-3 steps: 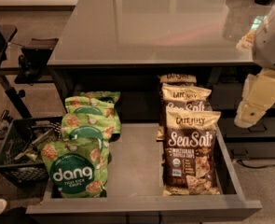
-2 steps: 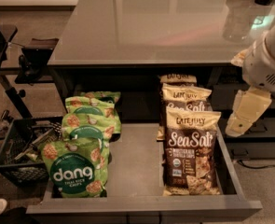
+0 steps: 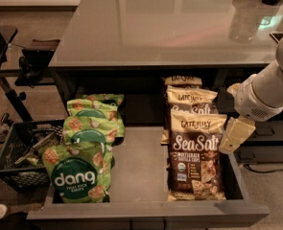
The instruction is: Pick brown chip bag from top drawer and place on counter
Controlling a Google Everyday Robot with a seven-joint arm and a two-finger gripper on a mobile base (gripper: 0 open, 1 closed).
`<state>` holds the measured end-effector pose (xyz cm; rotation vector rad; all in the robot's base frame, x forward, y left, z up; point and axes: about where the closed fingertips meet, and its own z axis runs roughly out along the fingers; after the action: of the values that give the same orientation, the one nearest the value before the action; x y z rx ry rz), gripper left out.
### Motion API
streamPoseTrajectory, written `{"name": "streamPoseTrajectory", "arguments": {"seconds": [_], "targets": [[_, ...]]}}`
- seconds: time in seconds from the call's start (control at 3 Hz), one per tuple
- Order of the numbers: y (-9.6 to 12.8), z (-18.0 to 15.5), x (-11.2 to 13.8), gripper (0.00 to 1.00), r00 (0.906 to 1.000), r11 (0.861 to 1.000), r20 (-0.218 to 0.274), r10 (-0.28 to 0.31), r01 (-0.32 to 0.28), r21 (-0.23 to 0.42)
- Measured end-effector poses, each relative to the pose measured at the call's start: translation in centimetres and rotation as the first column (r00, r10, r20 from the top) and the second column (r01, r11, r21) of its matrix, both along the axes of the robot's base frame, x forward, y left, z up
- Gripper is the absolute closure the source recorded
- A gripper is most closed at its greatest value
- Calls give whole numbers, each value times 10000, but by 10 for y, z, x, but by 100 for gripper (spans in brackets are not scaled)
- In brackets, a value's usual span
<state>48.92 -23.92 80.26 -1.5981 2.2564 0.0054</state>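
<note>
- The tool [image 3: 235, 136] hangs at the right edge of the top drawer [image 3: 146, 211], beside the front brown chip bag [image 3: 196, 162]; it is open and empty.
- Green bags [image 3: 81, 174] lie left.

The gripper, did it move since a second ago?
Yes. The gripper has moved down and left, from near the counter edge to the right wall of the top drawer, beside the front brown chip bag.
</note>
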Motion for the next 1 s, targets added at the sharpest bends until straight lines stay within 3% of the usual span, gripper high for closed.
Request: {"name": "streamPoseTrajectory", "arguments": {"seconds": [0.33,1.0], "targets": [[0,0,0,0,10000,10000,-1,-1,1,1],[9,-39,22,0,9991,9993,-355,-230,241,300]]}}
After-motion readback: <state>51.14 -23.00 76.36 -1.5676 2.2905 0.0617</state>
